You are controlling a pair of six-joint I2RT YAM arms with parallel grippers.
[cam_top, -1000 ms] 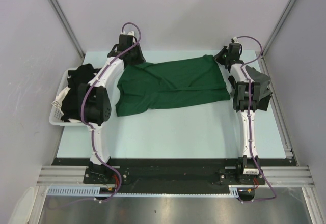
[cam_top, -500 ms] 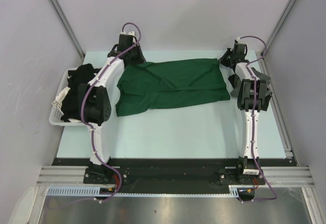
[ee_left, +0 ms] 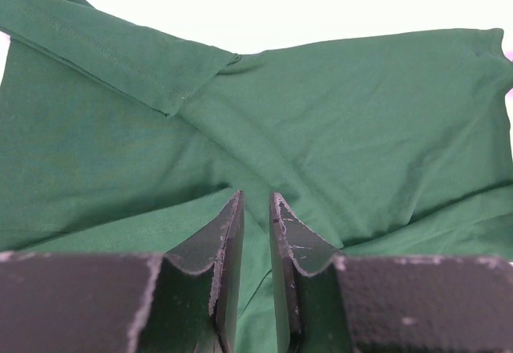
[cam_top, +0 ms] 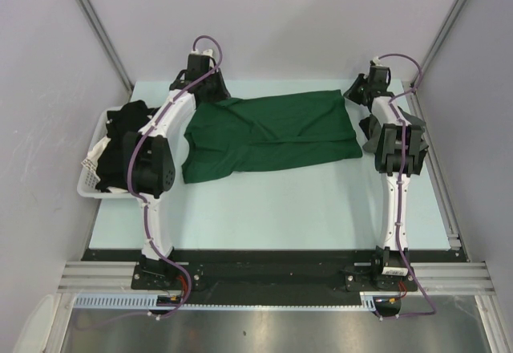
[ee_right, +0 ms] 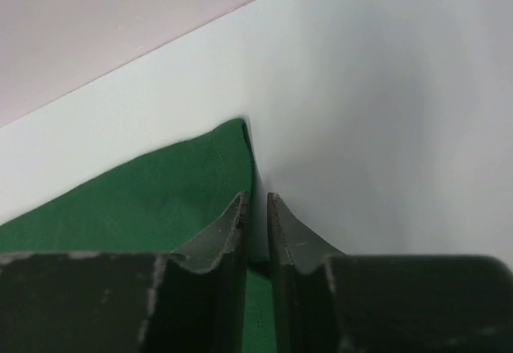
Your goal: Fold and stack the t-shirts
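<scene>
A dark green t-shirt (cam_top: 272, 132) lies spread across the back of the table, a sleeve folded over its body (ee_left: 120, 56). My left gripper (cam_top: 215, 95) hovers over its back left end. The jaws (ee_left: 256, 196) stand a narrow gap apart, and cloth shows beneath the gap, not pinched in it. My right gripper (cam_top: 354, 95) is at the shirt's back right corner (ee_right: 160, 200). Its jaws (ee_right: 256, 196) are slightly apart, with the shirt's edge running under the gap. Black t-shirts (cam_top: 120, 132) are piled in the basket at the left.
A white slatted basket (cam_top: 90, 178) sits at the table's left edge, partly behind my left arm. Grey walls close in the back and both sides. The pale table surface (cam_top: 280, 208) stretches in front of the green shirt.
My right gripper has shifted a little back and right, and its jaws have parted from shut, letting go of the shirt corner. The left arm has not moved, but the shirt's back right corner has shifted a little to the right.
</scene>
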